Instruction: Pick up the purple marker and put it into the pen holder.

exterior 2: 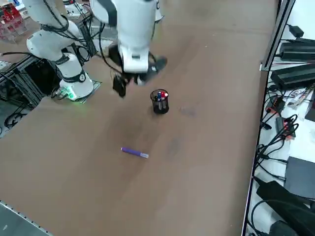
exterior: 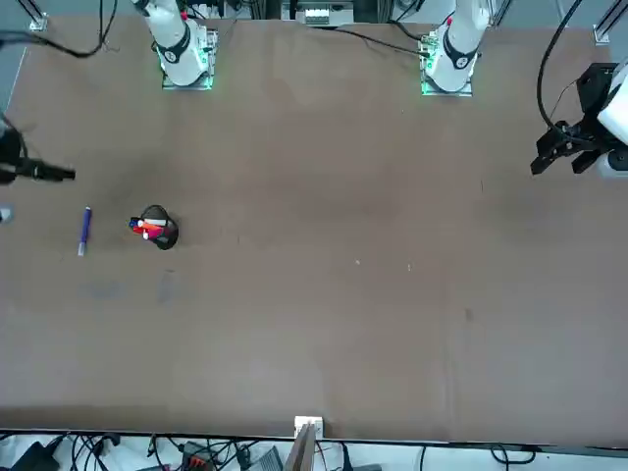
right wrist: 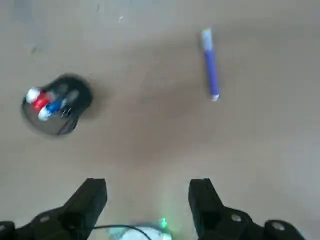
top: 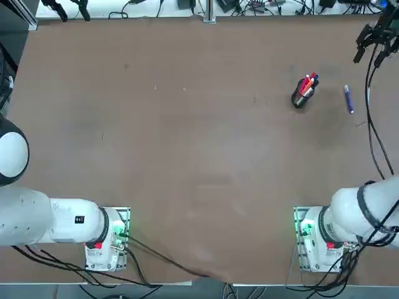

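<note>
Seen from above, going left to right across the brown desk (top: 187, 156), the pen holder (top: 301, 94) comes first: a small black cup standing upright with red, orange and blue pens poking out. Just beside it to the right, not touching, lies the purple marker (top: 348, 99), flat on the desk with its pale end pointing away from the robot. The right end effector (top: 378, 38) hangs beyond both, near the far right corner, above the desk and well apart from the marker. Its fingers are spread wide with nothing between them; the wrist view shows bare desk in the gap.

The marker looks light and stiff, a thin smooth plastic stick, so it will likely roll or skid if nudged from one side. The safest hold is probably across the middle of the purple barrel, fingers set either side of its length, closing squarely so it does not spin away. Because it lies flat, the fingertips must come almost to the desk.

The holder is already crowded, and how much free room remains among the pens cannot be judged from any view. In the front view the end effector is cut off at the left edge. Whether the marker's pale end is a cap or a tip is too small to tell.
</note>
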`<action>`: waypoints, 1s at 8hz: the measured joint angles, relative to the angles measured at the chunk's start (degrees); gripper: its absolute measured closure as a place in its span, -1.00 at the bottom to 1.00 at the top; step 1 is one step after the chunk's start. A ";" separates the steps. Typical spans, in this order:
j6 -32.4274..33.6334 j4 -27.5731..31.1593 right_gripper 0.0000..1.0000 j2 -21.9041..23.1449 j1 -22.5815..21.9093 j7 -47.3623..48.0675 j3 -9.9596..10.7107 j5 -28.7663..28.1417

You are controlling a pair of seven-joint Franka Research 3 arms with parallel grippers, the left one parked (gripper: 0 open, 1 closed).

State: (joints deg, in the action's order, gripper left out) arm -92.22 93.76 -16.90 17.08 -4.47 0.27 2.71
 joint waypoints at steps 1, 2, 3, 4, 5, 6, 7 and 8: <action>-5.07 0.03 -1.00 -2.50 0.52 -0.99 0.00 0.60; -9.58 0.06 -1.00 -4.92 1.50 -2.65 0.01 0.78; -13.20 0.23 -1.00 -6.77 2.77 -4.57 0.01 0.80; -17.64 0.78 -1.00 -8.54 4.32 -6.69 0.02 0.79; -22.19 2.00 -1.00 -10.09 5.59 -9.07 0.02 0.79; -27.69 4.62 -1.00 -11.25 6.46 -11.28 0.01 0.79; -33.84 8.41 -1.00 -11.90 7.08 -12.33 0.00 0.79; -39.32 12.41 -1.00 -12.07 7.90 -12.99 -0.04 0.79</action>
State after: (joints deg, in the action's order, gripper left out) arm -131.54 106.16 -28.97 24.98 -17.46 0.24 3.50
